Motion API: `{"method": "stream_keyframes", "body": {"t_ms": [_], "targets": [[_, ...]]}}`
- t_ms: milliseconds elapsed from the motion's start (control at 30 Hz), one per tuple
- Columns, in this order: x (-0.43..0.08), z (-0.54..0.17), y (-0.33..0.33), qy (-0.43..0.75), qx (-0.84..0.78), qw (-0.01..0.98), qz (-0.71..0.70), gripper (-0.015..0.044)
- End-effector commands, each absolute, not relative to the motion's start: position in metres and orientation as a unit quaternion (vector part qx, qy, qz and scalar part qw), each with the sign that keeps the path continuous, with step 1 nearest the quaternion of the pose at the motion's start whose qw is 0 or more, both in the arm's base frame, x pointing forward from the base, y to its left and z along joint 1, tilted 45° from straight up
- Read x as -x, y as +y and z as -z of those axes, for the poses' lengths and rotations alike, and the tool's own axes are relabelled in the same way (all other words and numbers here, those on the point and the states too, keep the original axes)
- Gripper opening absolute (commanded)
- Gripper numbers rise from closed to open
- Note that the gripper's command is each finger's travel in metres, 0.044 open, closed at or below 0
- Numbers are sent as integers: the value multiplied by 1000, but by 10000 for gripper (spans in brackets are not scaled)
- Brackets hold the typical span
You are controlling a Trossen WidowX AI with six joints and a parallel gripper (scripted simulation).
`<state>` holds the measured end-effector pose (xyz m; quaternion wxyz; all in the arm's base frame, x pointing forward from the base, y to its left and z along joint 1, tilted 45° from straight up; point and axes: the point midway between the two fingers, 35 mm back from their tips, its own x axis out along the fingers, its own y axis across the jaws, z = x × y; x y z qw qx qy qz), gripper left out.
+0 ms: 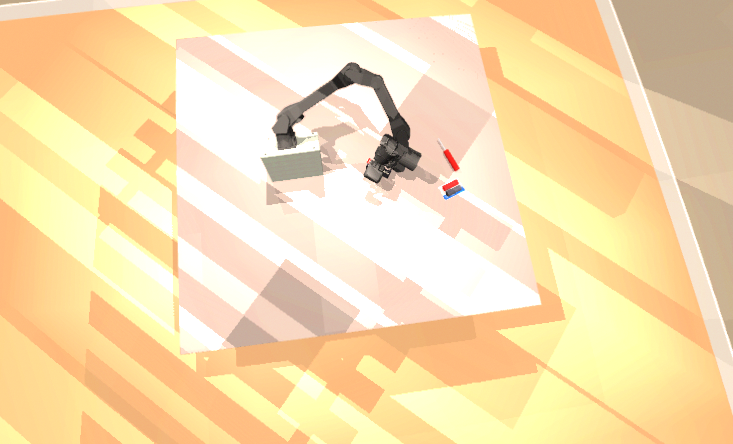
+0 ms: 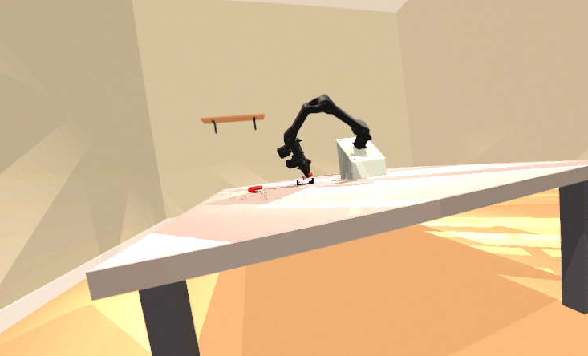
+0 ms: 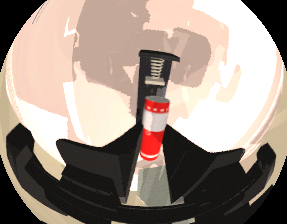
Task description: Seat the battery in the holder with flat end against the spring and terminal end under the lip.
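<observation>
My gripper (image 3: 152,125) (image 1: 374,170) (image 2: 306,171) is shut on the battery (image 3: 155,120) (image 2: 309,175), a red cylinder with a white band and dotted rings. The battery sticks out ahead of the fingers and tilts down. The black holder (image 3: 142,80) (image 2: 310,182) lies on the table right under and ahead of it. In the wrist view the spring (image 3: 155,67) sits at the holder's far end, in line with the battery. The battery's front end hangs over the holder's channel, a short way from the spring. In the top view the gripper hides the holder.
A red screwdriver (image 1: 447,154) (image 2: 255,188) lies on the table to one side. A small red, black and blue block (image 1: 452,188) lies near it. The arm's pale base block (image 1: 293,162) (image 2: 360,161) stands behind. A wall shelf (image 2: 233,118) hangs beyond the table.
</observation>
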<state>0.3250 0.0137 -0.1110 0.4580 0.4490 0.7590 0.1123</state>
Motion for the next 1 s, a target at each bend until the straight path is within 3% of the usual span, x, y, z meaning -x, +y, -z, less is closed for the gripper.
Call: {"method": "stream_keyframes", "body": {"t_ms": [0,967], "targets": [[-328,111,14,760,-449,456,-119,67],[-334,119,18,789,-436,408,-147,67]]}}
